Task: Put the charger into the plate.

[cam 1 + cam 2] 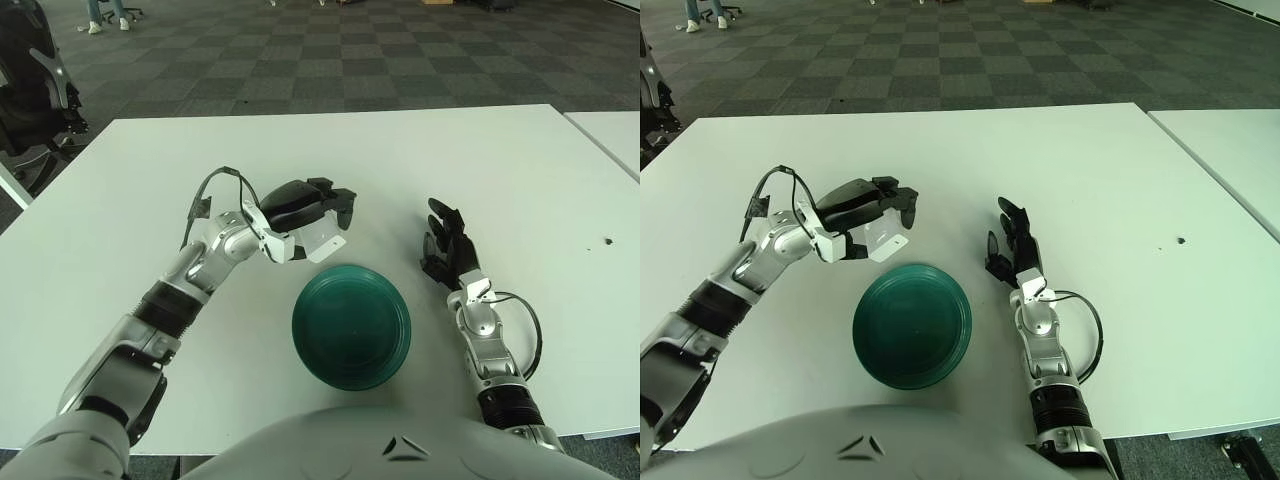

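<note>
White bench: left hand fingers pinch charger just beyond plate; early release risks missing. Right hand spread, idle.

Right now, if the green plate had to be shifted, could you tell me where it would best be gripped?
The plate lies flat, so grip its thin rim at the right edge, coming from the right: the open right hand is beside it, while the left hand holds the charger.
</note>
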Tool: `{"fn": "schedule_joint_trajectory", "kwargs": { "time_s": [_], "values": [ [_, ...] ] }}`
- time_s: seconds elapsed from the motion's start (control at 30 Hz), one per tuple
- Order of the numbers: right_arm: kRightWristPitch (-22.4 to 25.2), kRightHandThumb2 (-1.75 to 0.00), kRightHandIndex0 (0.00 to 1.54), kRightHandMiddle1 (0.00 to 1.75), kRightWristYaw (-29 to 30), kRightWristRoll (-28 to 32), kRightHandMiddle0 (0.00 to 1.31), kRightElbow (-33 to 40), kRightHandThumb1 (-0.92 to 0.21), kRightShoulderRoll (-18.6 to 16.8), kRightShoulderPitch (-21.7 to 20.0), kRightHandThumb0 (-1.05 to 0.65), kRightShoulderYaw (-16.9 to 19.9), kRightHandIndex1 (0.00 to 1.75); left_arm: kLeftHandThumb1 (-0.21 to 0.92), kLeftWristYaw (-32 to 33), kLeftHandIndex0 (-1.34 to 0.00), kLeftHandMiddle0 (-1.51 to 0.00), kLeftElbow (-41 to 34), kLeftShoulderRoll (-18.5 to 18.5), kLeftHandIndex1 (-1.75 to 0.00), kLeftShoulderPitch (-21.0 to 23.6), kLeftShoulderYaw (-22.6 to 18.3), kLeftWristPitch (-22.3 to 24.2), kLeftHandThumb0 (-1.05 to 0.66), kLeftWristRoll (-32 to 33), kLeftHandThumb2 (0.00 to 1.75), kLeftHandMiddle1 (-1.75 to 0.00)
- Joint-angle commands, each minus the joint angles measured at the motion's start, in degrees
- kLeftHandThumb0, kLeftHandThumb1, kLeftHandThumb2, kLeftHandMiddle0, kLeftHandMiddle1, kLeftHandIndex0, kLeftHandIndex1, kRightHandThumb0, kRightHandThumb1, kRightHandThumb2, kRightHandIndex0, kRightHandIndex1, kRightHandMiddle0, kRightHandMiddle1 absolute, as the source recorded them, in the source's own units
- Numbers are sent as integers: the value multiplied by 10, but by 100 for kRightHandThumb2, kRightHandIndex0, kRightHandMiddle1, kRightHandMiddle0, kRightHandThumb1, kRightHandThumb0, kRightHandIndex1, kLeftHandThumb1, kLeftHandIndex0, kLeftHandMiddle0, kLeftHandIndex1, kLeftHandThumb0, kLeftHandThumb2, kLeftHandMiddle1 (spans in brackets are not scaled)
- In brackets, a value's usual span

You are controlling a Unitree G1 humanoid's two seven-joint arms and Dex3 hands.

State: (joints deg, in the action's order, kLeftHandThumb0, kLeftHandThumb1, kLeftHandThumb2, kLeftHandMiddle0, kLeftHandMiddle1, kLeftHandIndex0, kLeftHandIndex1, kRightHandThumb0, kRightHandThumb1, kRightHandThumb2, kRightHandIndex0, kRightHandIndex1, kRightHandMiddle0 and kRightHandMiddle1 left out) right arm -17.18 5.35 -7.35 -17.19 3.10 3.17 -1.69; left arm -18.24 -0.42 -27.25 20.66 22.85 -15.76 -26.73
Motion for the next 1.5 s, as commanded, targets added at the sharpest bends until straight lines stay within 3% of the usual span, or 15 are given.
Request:
{"fn": "schedule_joint_trajectory", "kwargs": {
  "time_s": [0.0,0.2,0.47,0.83,1.0,1.1,1.3,1.47],
  "values": [
    [109,-89,28,59,-21,3,0,-99,-92,-12,87,-63,-14,1,-2,-46,-65,-88,-96,-5,-175,-33,-15,44,0,18,167,-165],
    [115,-89,28,61,-14,-2,0,-94,-92,-13,88,-64,-15,1,0,-92,-64,-89,-185,-12,-175,-68,-10,65,0,37,163,-161],
    [105,-89,30,64,-19,-12,0,-93,-92,-5,90,-63,-23,2,2,-167,-62,-87,-263,-8,-175,-70,9,109,0,47,160,-158],
    [114,-89,30,65,0,-17,0,-75,-92,-14,96,-62,-25,1,4,-250,-61,-86,-282,-1,-175,-51,48,118,0,75,159,-159],
    [122,-90,31,65,2,-20,0,-32,-92,-17,115,-63,-33,2,4,-245,-62,-81,-264,1,-174,-65,69,80,0,59,161,-167],
    [142,-92,32,67,-2,-24,0,22,-92,-17,135,-63,-43,2,4,-232,-69,-79,-251,2,-160,-72,76,55,0,45,158,-172],
    [188,-95,33,68,-1,-32,0,107,-92,-21,160,-63,-61,2,8,-201,-73,-77,-222,8,-148,-70,85,-3,-1,14,150,-174],
    [199,-99,34,70,1,-46,0,117,-92,-16,164,-62,-67,2,13,-189,-74,-74,-172,22,-138,-52,105,-26,-1,-21,142,-175]
  ]
}}
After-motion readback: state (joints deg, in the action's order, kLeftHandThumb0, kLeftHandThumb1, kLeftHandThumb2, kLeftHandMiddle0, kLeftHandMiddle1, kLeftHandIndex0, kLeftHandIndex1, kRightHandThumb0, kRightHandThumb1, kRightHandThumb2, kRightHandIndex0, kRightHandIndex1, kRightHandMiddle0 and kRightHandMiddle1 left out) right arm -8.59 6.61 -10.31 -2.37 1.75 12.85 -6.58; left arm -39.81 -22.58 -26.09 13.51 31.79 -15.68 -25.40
